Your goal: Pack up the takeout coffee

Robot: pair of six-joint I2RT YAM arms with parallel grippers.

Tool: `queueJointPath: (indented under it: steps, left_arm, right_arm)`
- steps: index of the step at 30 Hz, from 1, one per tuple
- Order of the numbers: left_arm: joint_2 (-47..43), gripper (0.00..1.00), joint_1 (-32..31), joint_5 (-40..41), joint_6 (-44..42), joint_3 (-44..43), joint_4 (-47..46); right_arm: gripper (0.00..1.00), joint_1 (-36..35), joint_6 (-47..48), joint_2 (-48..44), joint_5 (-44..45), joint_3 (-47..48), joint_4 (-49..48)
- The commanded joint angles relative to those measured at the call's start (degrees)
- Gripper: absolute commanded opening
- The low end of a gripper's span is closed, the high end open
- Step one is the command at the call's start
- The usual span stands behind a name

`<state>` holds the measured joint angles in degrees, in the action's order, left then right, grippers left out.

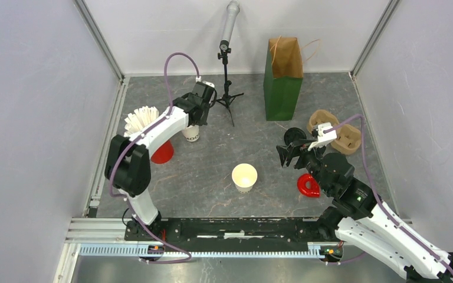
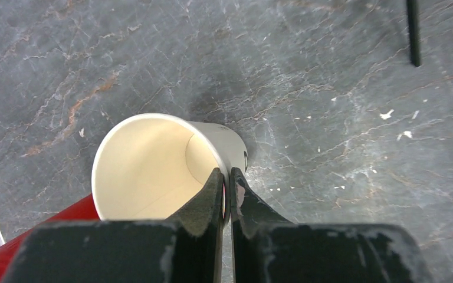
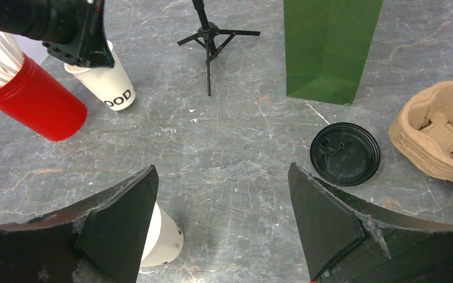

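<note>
Left end effector clamped on cream paper cup rim, right end effector spread wide, round black lid

The table is grey and marble-patterned, with rusty veins. The near cup and the far cup are cream with black lettering, the lid black, the bag green outside and brown inside. The tall cup is red, its sticks white, the carrier brown.
</note>
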<state>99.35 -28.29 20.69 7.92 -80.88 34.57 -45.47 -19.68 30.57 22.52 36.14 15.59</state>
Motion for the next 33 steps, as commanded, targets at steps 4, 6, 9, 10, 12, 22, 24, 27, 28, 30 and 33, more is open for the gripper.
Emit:
queueJointPath:
  steps: [4, 6, 9, 10, 12, 22, 24, 27, 28, 30, 33]
  left_arm:
    - [3.01, 0.07, -0.25, 2.72, -3.62, -0.46, -4.42]
    - [3.36, 0.11, -0.23, 2.3, -3.61, -0.54, -4.09]
    - [3.01, 0.29, -0.41, 0.55, -3.62, -0.95, -3.28]
    - [2.81, 0.35, -0.45, 0.06, -3.62, -1.33, -2.68]
    - [2.23, 0.44, -0.77, -0.67, -3.24, -2.76, -0.65]
    - [-7.08, 0.97, -1.63, -14.95, 0.59, -11.63, 10.34]
    - [-10.4, 1.0, -1.59, -18.74, 1.74, -11.42, 10.62]
    - [-15.92, 1.0, -1.63, -23.91, 3.41, -8.94, 10.62]
    - [-18.0, 1.0, -1.62, -26.11, 3.94, -7.4, 10.54]
    - [-22.4, 1.0, -1.62, -30.3, 4.41, -2.29, 8.4]
    - [-28.99, 1.0, -1.69, -35.36, 5.78, 8.48, 3.64]
  right_arm:
    - [0.88, -0.03, 1.91, -0.59, 0.99, 0.52, 0.22]
    - [0.88, 0.03, 2.14, -0.6, 1.22, 0.6, 0.38]
    - [0.88, 0.03, 2.14, -0.55, 1.18, 0.44, 0.53]
    - [0.88, 0.03, 2.1, -0.57, 1.13, 0.26, 0.45]
    - [0.88, 0.03, 1.79, -0.67, 0.74, -0.24, 0.34]
    - [0.89, -0.02, 1.61, 0.94, 4.26, -4.97, 0.96]
    - [0.88, 0.03, 2.28, 3.15, 9.2, -4.77, 2.65]
    - [0.86, 0.09, 4.05, 7.42, 12.73, -4.8, 1.8]
    - [0.85, 0.3, 4.83, 9.31, 12.75, -4.93, 0.82]
    - [0.79, 1.34, 5.7, 13.16, 12.15, -4.48, -1.21]
    - [0.68, 4.36, 6.8, 19.83, 10.52, -3.19, -4.65]
